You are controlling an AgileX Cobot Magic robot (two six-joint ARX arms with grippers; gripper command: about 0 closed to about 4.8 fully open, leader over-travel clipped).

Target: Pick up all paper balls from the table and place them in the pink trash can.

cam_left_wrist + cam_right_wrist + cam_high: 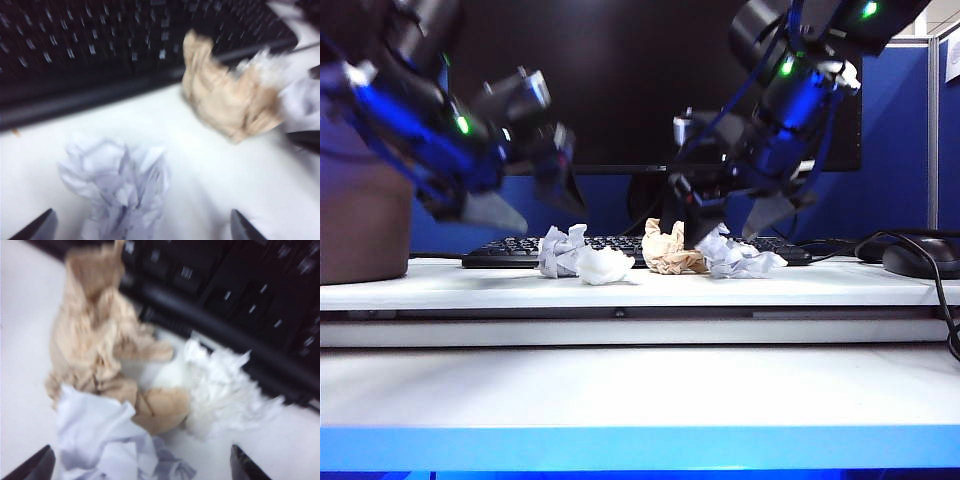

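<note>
In the exterior view four paper balls lie on the table (pixel 440 285) in a row just in front of the keyboard (pixel 500 252): a bluish-white ball (pixel 560 250), a white ball (pixel 605 266) touching it, a tan ball (pixel 670 250) and another bluish-white ball (pixel 740 258) touching the tan one. The trash can (pixel 360 215) stands at the far left end of the keyboard, and one mouse (pixel 920 258) sits off its right end. The left gripper (pixel 525 195) hangs above the keyboard's left half, near the first ball, jaws apart and holding nothing. The right gripper (pixel 730 225) hangs over the tan and bluish balls, jaws likewise spread and empty. In the left wrist view two fingertips (pixel 37 227) stand wide apart, one bluish-white ball (pixel 117 187) lying between them on the table, the tan ball (pixel 225 100) nearer the keyboard (pixel 100 50). In the right wrist view the fingertips (pixel 35 465) are also wide apart; three balls cluster against the keyboard (pixel 240 295): tan (pixel 100 340), white (pixel 220 390) and bluish-white (pixel 105 440), the last between the tips.
</note>
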